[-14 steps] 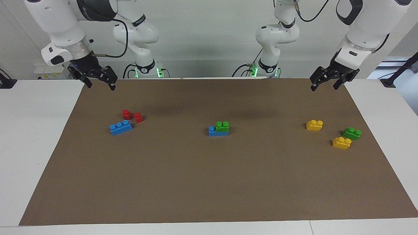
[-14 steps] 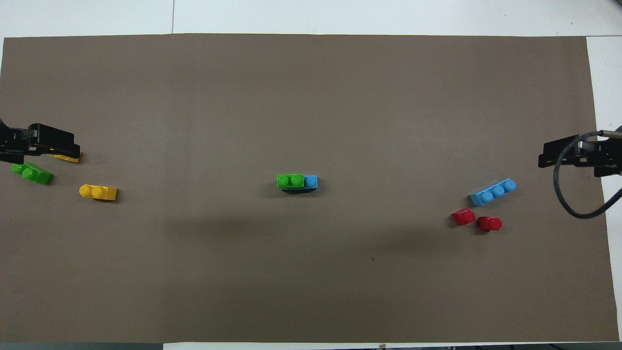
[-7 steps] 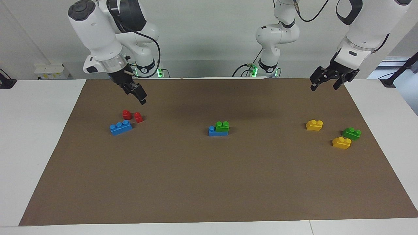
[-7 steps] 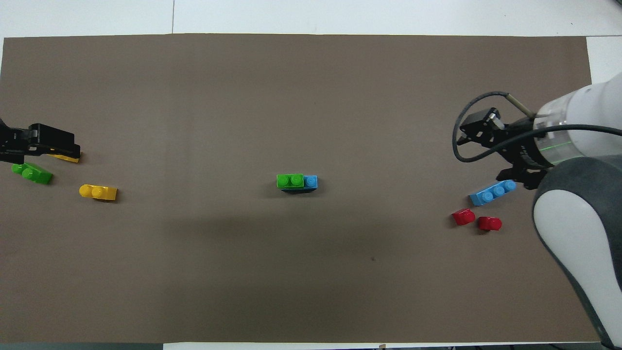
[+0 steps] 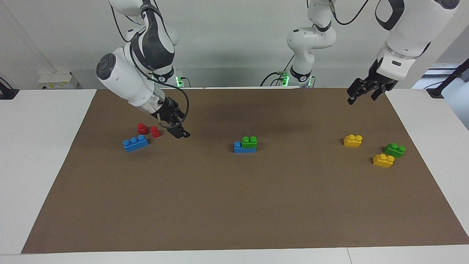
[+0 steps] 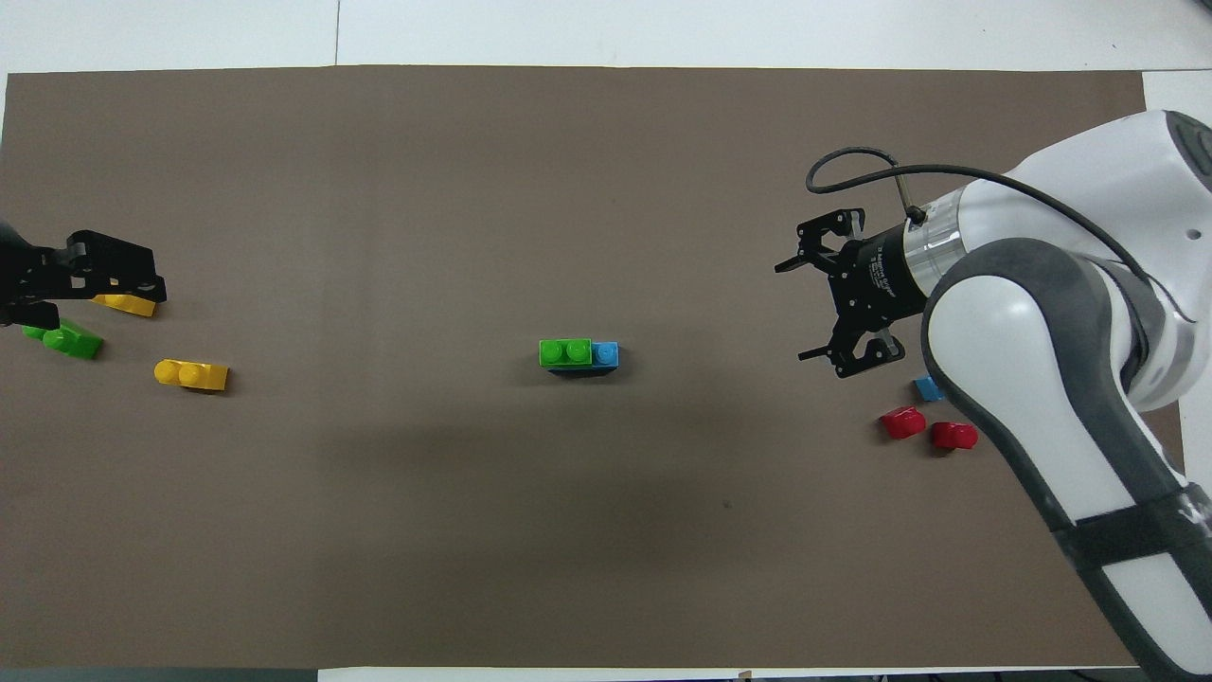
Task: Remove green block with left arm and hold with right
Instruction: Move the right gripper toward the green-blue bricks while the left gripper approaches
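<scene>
A green block (image 5: 249, 142) sits pressed on top of a blue brick (image 5: 239, 148) at the middle of the brown mat; it also shows in the overhead view (image 6: 565, 352). A second green block (image 5: 394, 150) lies loose at the left arm's end, beside two yellow bricks. My right gripper (image 5: 179, 126) is open and empty, well above the mat between the red blocks and the middle stack, and also shows from overhead (image 6: 791, 313). My left gripper (image 5: 361, 99) is open and empty, raised over the mat's edge at its own end.
Two red blocks (image 5: 142, 128) (image 5: 155, 131) and a blue three-stud brick (image 5: 135, 143) lie at the right arm's end, close under the right arm. Two yellow bricks (image 5: 353, 140) (image 5: 383, 160) lie near the second green block. A brown mat (image 5: 234, 205) covers the table.
The right arm has swung in from its end of the table toward the middle and come down, passing the red blocks. The left gripper has only turned slightly. No block has moved.
</scene>
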